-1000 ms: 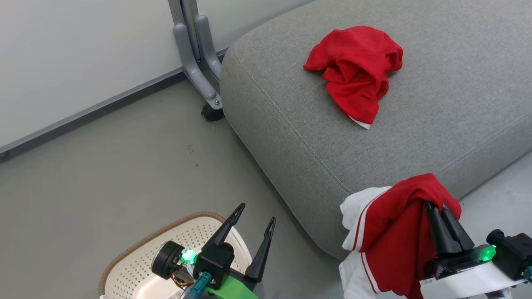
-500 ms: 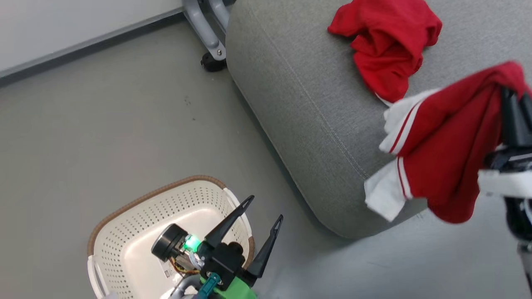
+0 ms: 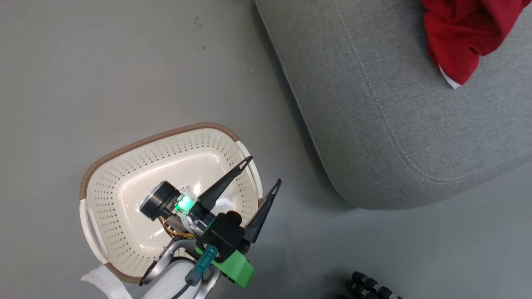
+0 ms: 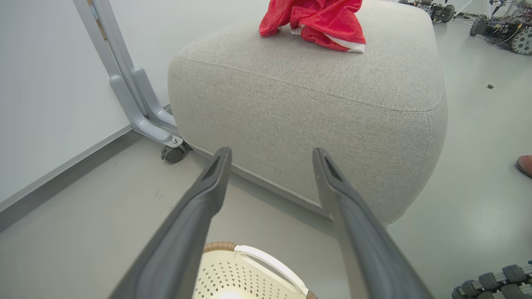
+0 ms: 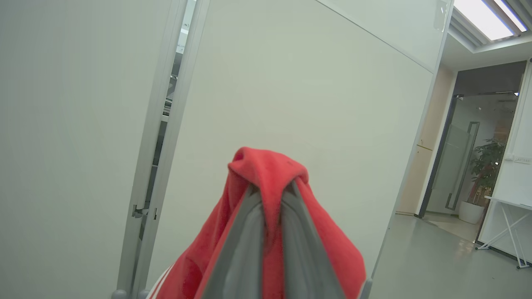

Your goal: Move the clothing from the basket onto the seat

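Left gripper (image 3: 264, 169) fingers spread over basket (image 3: 158, 135) rim, lower left; bare floor (image 3: 124, 62) before seat (image 3: 395, 137) corner. Right gripper (image 5: 272, 189) fingers pinch red garment (image 5: 266, 166).

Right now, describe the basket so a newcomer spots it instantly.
Find the big grey seat; on the floor near its corner sits the basket, below the open left gripper. Nothing else there is oval, cream, perforated and brown-rimmed.
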Motion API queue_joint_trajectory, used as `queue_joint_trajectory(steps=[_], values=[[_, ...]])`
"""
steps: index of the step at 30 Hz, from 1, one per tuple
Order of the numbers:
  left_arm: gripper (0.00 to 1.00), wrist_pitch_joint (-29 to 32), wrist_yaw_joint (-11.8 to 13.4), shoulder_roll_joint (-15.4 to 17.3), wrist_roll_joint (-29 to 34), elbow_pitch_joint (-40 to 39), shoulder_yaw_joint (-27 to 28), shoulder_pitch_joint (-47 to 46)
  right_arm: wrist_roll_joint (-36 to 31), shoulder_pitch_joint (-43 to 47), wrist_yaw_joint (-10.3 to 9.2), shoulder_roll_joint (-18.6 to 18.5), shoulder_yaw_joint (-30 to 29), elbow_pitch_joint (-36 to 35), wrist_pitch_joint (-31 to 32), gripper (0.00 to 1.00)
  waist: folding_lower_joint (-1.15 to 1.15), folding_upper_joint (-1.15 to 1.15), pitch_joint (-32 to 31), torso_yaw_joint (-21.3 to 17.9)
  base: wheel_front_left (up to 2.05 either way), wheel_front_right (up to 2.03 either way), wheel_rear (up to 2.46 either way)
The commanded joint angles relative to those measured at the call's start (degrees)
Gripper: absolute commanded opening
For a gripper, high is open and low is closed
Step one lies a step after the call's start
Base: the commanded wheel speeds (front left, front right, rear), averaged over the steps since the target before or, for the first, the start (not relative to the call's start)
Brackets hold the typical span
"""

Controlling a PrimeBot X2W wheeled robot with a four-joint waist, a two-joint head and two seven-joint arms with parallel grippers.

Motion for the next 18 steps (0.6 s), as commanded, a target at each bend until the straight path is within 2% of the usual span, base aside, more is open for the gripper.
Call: queue_joint_trajectory(steps=[1,4,12,13,14,15,16,18], values=[[1.00,0.0,0.2,0.3,0.5,-0.2,0.1,-0.9,-0.8,-0.5,-0.06,0.0,0.9,2.8,-0.1,0.00,-0.01,0.00,5.7,4.3,0.00,0.00,0.00],[1.00,-0.1,0.5,0.4,0.5,-0.2,0.1,-1.0,-1.5,0.1,-0.07,0.8,0.7,8.8,-0.2,0.00,-0.01,0.00,6.2,4.7,0.00,0.00,0.00],[1.00,-1.0,0.5,-0.4,-0.1,1.4,-1.0,-0.5,-3.3,10.7,-0.07,6.5,-4.1,22.3,-0.2,0.00,-0.01,0.00,3.7,4.7,0.00,0.00,0.00],[1.00,-1.0,0.4,-0.6,-0.2,1.7,-1.3,-0.4,-3.0,11.9,-0.07,7.4,-4.7,23.0,-0.2,0.05,-0.01,0.00,3.0,4.8,0.00,0.00,0.00],[1.00,-1.2,0.3,-0.9,-0.4,2.2,-1.5,-0.1,-2.9,13.3,-0.07,7.9,-5.9,23.5,-0.2,0.35,-0.01,0.00,2.0,4.9,0.00,0.00,0.00],[1.00,-1.3,0.3,-1.2,-0.5,2.4,-1.6,0.2,-3.1,14.3,-0.07,8.0,-7.0,23.5,-0.2,0.57,-0.01,0.00,1.2,4.9,0.00,0.00,0.00],[1.00,-1.5,0.4,-1.4,-0.7,2.8,-1.8,0.6,-3.8,15.3,-0.07,8.1,-8.5,23.1,-0.2,1.00,-0.01,0.00,0.2,5.0,0.00,0.00,0.00],[1.00,-1.9,0.7,-2.4,-1.5,3.6,-2.0,1.4,-5.9,18.5,-0.07,9.1,-12.5,20.5,-0.2,1.00,-0.01,0.00,-2.3,5.2,0.00,0.00,0.00]])
